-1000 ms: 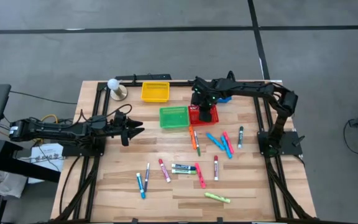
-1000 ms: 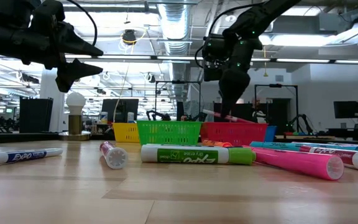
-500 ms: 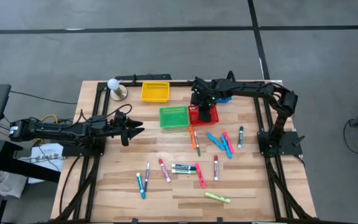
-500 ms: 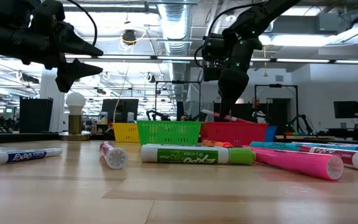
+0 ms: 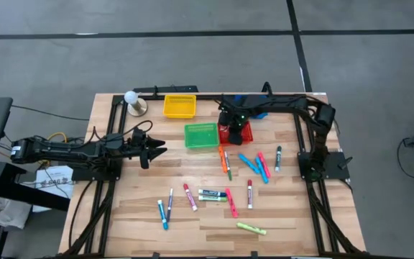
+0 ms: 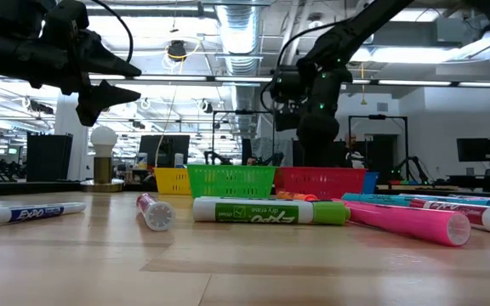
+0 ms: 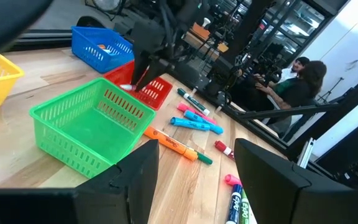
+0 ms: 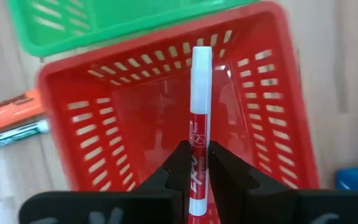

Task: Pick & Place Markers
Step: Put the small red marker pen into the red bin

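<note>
Right wrist view shows the right gripper (image 8: 196,163) with its two fingers almost closed on a red marker (image 8: 198,134), which has a white end and points out over the red basket (image 8: 272,93). In the high view this gripper (image 5: 234,128) hangs above the red basket (image 5: 244,134), a little toward 12 o'clock from the table centre. At 9 o'clock from it, just beside it, stands the green basket (image 5: 200,135). At 1 o'clock a blue basket (image 5: 259,114) is partly hidden under the arm, and at 10 o'clock, farther off, stands a yellow basket (image 5: 180,106).

From the red basket toward 6 o'clock the other markers (image 5: 225,160) lie flat on the table (image 5: 121,208), spread from the centre to the 6 o'clock edge: orange and green ones close to the baskets, blue and pink ones at 4 o'clock, more near 7 o'clock.

The left gripper (image 5: 157,149) waits at 9 o'clock, above the table edge, with fingers wide apart and nothing between them. A lamp bulb (image 5: 130,98) stands at 11 o'clock.
</note>
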